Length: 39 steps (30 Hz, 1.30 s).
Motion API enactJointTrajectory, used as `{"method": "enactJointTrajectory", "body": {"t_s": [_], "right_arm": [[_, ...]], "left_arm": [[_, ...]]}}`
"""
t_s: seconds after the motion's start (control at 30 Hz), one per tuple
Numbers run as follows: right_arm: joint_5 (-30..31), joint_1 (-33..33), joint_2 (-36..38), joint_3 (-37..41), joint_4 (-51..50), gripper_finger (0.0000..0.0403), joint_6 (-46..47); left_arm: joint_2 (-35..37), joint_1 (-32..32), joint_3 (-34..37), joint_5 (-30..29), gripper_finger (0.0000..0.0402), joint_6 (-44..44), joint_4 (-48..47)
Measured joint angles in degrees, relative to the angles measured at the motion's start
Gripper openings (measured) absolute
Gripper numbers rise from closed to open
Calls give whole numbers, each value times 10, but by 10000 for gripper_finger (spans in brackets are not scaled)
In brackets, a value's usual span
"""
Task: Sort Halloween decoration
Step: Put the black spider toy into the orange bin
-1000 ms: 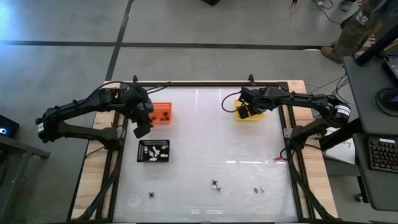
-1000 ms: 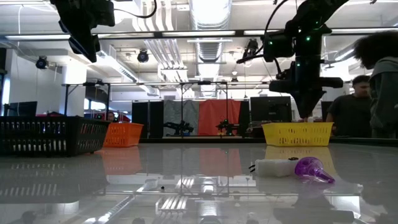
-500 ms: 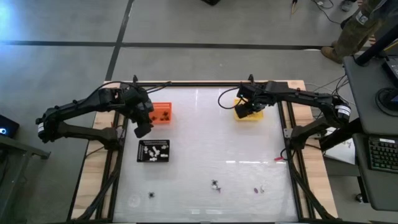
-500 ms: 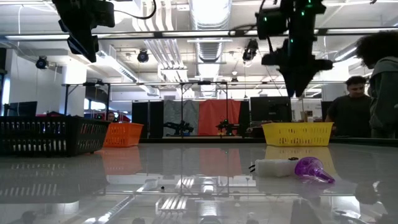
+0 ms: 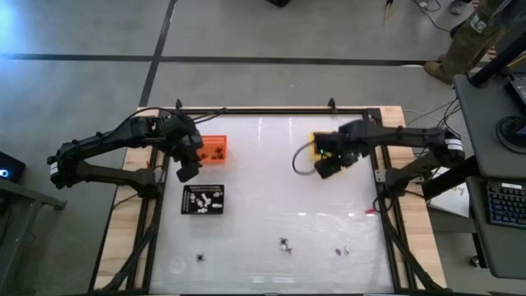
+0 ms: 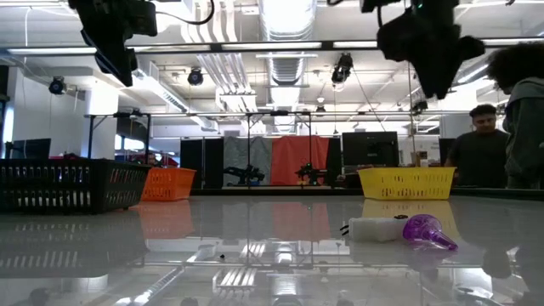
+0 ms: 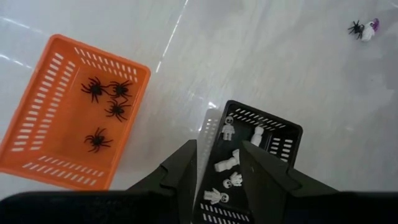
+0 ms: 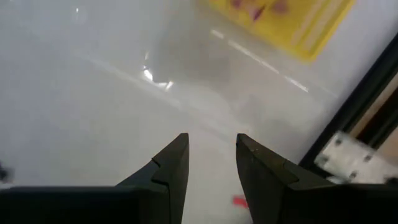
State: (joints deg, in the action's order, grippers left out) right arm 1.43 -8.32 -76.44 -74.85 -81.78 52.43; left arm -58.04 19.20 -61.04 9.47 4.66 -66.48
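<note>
Right claw is hovering open and empty beside yellow tray; left claw is gaping over black tray. Leftover trinkets are lying at the tabletop's near edge, small enough to risk slipping out of a pinch.

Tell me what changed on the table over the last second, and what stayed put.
The right gripper lifted out of the yellow tray, where it was low a second ago, and swung toward the table's middle, its fingers now open and empty. The left gripper stayed between the orange tray and the black tray. The trinkets near the front edge did not move.
</note>
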Motion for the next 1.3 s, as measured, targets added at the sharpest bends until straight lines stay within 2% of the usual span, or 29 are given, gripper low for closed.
{"method": "enactJointTrajectory", "body": {"t_s": [0.13, 0.47, 0.63, 0.77, 0.93, 1.1, 1.3], "right_arm": [[-18, 79, -3, 3, -2, 123, 80], [-11, 253, -6, 5, 3, 123, 311], [17, 314, -22, 5, 65, 123, 376], [21, 338, -55, 5, 190, 123, 343], [20, 339, -121, 4, 322, 123, 273], [-16, 339, -196, -12, 372, 123, 211], [-61, 340, -275, -68, 391, 123, 83]], "left_arm": [[0, 0, 0, 0, 103, -18, 0], [0, 0, 0, 0, 103, -54, 1], [0, 0, 0, 29, 103, -46, -8], [0, -6, 0, 66, 103, -38, -31], [0, -22, 0, 70, 103, -29, -35], [0, -27, 0, 70, 103, -36, -35], [0, -27, 0, 70, 103, -38, -39]]}}
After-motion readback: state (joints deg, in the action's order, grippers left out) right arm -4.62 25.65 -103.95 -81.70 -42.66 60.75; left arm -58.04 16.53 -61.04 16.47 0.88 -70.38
